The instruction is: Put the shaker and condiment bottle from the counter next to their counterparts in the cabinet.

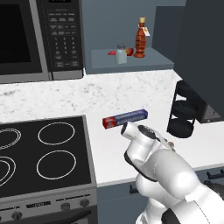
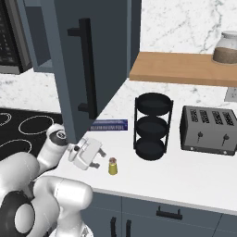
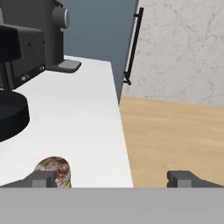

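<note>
The condiment bottle point(image 1: 140, 38) stands upright on the shelf of the cabinet point(image 1: 131, 61), at the right end, its small white-and-red tag hanging at the neck; no writing on the tag can be read. Just left of it on the same shelf sit the pale shaker with grey cap point(image 1: 121, 54) and the flat red-orange item point(image 1: 117, 52), which lies partly behind that shaker. The yellow shaker point(image 2: 112, 166) stands upright on the counter point(image 2: 194, 173), near its front edge. The gripper point(image 2: 98, 159) lies low over the counter just left of the shaker, with its fingers spread wide and nothing between them; in the hand view the shaker's mottled top point(image 3: 54, 170) shows beside the left fingertip point(image 3: 41, 178), apart from the right one. A blue foil box with red ends point(image 1: 125, 118) lies on the counter farther back; its lettering reads ALUMINUM FOIL. To the right stand a black three-tier rack point(image 2: 152, 126) and a dark toaster point(image 2: 210, 130). The microwave point(image 1: 41, 39) keypad print is illegible.
</note>
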Controlling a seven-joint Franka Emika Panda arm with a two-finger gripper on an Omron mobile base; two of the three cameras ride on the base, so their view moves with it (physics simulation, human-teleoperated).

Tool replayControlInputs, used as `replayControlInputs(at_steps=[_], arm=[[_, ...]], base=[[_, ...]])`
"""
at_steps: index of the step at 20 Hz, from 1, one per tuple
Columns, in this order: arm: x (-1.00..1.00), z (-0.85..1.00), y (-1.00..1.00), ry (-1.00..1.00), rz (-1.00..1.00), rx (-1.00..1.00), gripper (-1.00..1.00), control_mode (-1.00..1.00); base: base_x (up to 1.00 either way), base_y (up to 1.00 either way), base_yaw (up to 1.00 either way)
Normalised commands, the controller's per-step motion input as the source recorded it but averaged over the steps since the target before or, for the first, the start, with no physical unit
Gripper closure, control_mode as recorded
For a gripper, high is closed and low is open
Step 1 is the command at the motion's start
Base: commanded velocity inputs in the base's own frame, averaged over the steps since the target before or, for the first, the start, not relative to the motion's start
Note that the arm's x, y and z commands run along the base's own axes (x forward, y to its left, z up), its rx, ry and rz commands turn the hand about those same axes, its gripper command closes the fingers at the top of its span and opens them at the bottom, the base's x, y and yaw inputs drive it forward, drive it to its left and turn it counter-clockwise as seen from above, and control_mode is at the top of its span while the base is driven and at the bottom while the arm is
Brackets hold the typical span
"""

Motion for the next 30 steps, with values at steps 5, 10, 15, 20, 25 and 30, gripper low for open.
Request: replayControlInputs(at_steps=[5, 10, 15, 20, 25, 30], arm=[[0.0, -0.26, -0.16, 0.0, 0.0, 0.0, -1.0, -1.0], [0.0, -0.29, -0.09, -0.01, 0.0, 0.0, -1.0, -1.0], [0.01, -0.21, 0.0, -0.01, 0.0, 0.0, -1.0, -1.0], [0.15, -0.16, -0.07, -0.03, 0.0, 0.0, -1.0, -1.0], [0.2, -0.09, -0.13, -0.02, 0.0, 0.0, -1.0, -1.0], [0.18, -0.11, -0.02, -0.01, 0.0, 0.0, -1.0, -1.0]], base=[[0.0, 0.0, 0.0], [0.0, 0.0, 0.0], [0.0, 0.0, 0.0], [0.0, 0.0, 0.0], [0.0, 0.0, 0.0], [0.0, 0.0, 0.0]])
